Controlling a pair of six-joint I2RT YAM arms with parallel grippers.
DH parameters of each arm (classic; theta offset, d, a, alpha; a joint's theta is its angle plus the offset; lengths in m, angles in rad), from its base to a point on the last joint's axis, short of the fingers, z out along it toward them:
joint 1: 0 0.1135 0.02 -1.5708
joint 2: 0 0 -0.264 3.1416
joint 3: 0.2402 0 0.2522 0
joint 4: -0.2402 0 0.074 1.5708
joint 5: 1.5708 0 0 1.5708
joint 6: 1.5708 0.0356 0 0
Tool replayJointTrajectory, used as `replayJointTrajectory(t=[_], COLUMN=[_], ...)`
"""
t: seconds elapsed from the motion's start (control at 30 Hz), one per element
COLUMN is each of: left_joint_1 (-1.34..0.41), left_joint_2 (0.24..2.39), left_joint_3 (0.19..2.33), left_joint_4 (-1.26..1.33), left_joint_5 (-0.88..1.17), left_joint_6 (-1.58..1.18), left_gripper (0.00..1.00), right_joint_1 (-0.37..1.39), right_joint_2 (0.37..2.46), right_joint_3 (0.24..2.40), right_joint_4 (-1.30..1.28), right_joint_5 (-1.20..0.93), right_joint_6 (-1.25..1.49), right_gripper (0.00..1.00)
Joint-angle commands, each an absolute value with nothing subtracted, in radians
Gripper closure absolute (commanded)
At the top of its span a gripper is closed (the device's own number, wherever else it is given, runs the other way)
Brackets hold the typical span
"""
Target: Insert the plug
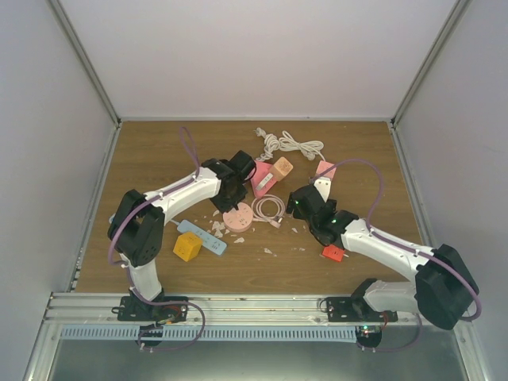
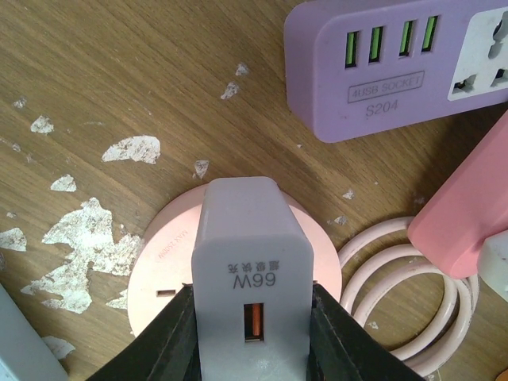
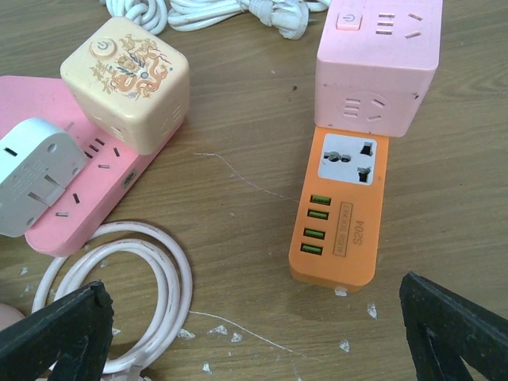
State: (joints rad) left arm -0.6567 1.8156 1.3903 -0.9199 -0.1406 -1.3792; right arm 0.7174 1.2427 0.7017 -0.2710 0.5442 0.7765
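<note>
My left gripper (image 2: 252,321) is shut on a white 66W charger plug (image 2: 250,238), its black fingers (image 2: 171,341) pressing both sides. The plug stands over the round pink socket (image 2: 167,254), whose face shows a slot to the left of it. The prongs are hidden, so I cannot tell if they are in. In the top view the left gripper (image 1: 236,178) hovers just behind the round pink socket (image 1: 238,217). My right gripper (image 3: 254,337) is open and empty above bare wood; in the top view the right gripper (image 1: 303,202) sits right of the pink cable coil (image 1: 270,208).
A purple USB socket strip (image 2: 389,63) and the cable coil (image 2: 397,278) lie close to the plug. An orange USB socket (image 3: 341,210), pink cube socket (image 3: 381,55), cream cube (image 3: 127,79), pink strip (image 3: 79,190) and white adapter (image 3: 36,171) lie ahead of the right gripper. A yellow cube (image 1: 187,246) and blue strip (image 1: 202,236) lie at the left.
</note>
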Motion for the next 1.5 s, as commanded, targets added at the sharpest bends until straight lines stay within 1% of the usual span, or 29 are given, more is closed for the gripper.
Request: replayJointTrajectory(t=[0.0,0.17,0.3,0.4,0.63,0.73,0.93,1.03,1.2,1.47], left_joint_1=[-0.672,-0.663,-0.611,-0.584,-0.544,-0.57,-0.677,-0.707,-0.729,-0.73], left_joint_2=[1.948,1.933,1.902,1.883,1.906,1.911,1.942,1.97,2.018,1.998], left_joint_3=[1.319,1.308,1.243,1.242,1.322,1.343,1.362,1.379,1.432,1.426], left_joint_4=[-0.917,-0.896,-0.812,-0.809,-0.861,-0.876,-0.932,-0.938,-0.986,-0.987], left_joint_5=[-0.091,-0.065,0.07,0.073,0.037,-0.005,-0.081,-0.101,-0.13,-0.134], left_joint_6=[-1.407,-1.402,-1.371,-1.353,-1.278,-1.286,-1.403,-1.407,-1.413,-1.417], left_gripper=[1.0,1.0,1.0,1.0,1.0,1.0,1.0,1.0,1.0,1.0], right_joint_1=[0.708,0.707,0.706,0.706,0.703,0.703,0.701,0.7,0.699,0.698], right_joint_2=[1.245,1.236,1.228,1.221,1.216,1.219,1.226,1.221,1.216,1.198], right_joint_3=[0.689,0.689,0.688,0.686,0.684,0.684,0.687,0.685,0.684,0.676], right_joint_4=[-0.279,-0.285,-0.288,-0.29,-0.293,-0.289,-0.291,-0.294,-0.299,-0.303], right_joint_5=[0.573,0.577,0.578,0.579,0.583,0.582,0.582,0.582,0.588,0.588], right_joint_6=[0.802,0.801,0.8,0.801,0.801,0.802,0.801,0.801,0.803,0.805], right_gripper=[0.02,0.02,0.02,0.02,0.02,0.02,0.02,0.02,0.02,0.02])
